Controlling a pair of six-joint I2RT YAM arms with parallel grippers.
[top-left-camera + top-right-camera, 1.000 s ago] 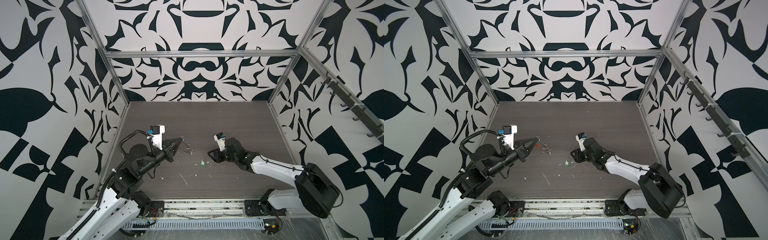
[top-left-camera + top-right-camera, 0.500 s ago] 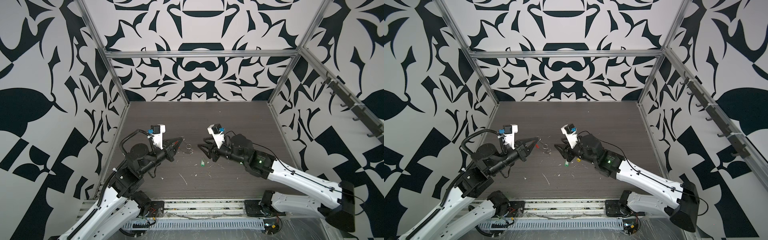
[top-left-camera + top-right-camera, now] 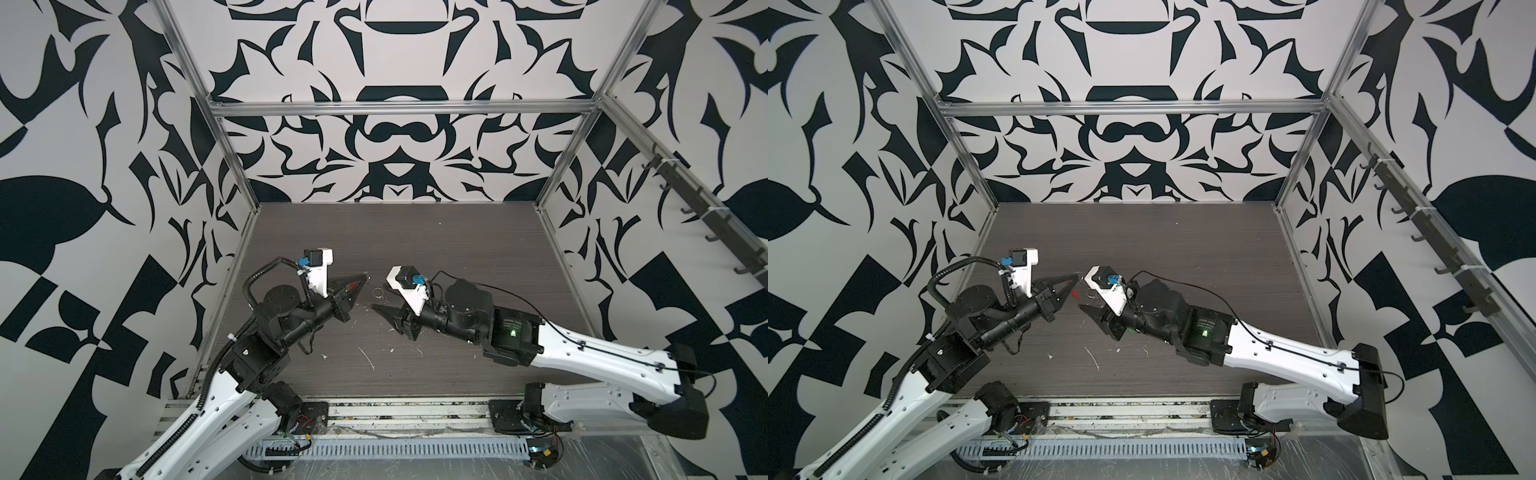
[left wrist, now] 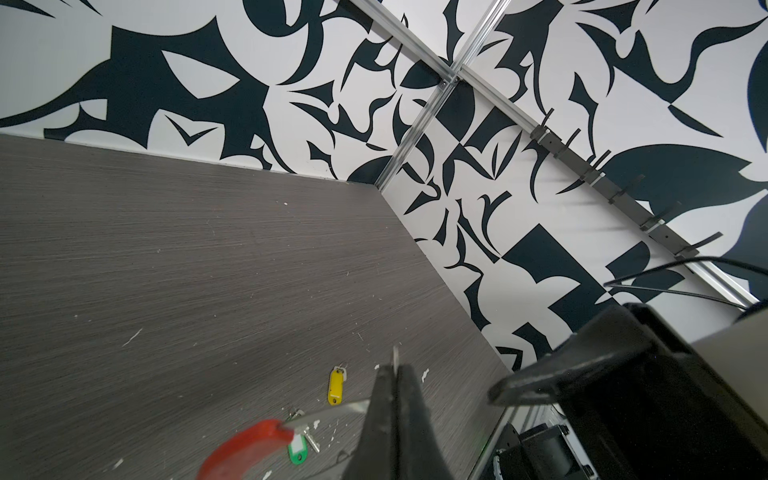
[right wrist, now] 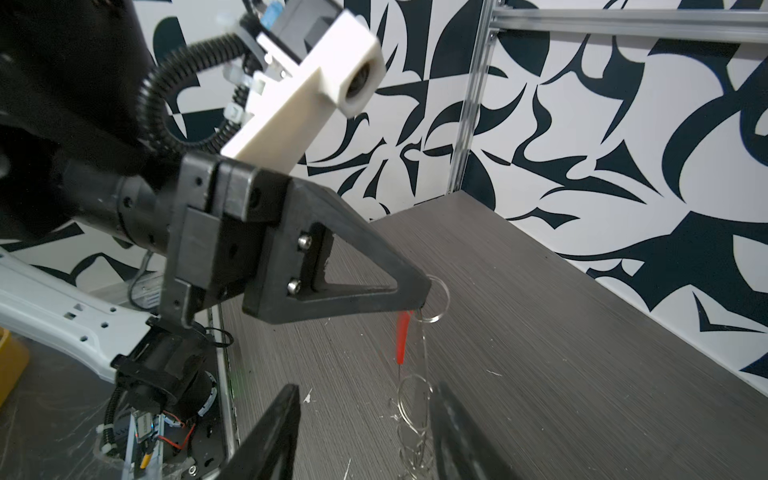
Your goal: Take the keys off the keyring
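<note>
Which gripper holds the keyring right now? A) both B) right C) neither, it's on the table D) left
D: the left gripper is shut on the keyring, which hangs from its tips. The right gripper stands open, its jaws either side of the keyring's dangling lower end.

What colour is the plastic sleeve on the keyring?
The sleeve is red, clearest in the left wrist view.

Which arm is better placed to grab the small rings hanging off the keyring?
Right. The right gripper is open, with the small rings hanging between its jaws in its wrist view; the left gripper is shut on the keyring.
</note>
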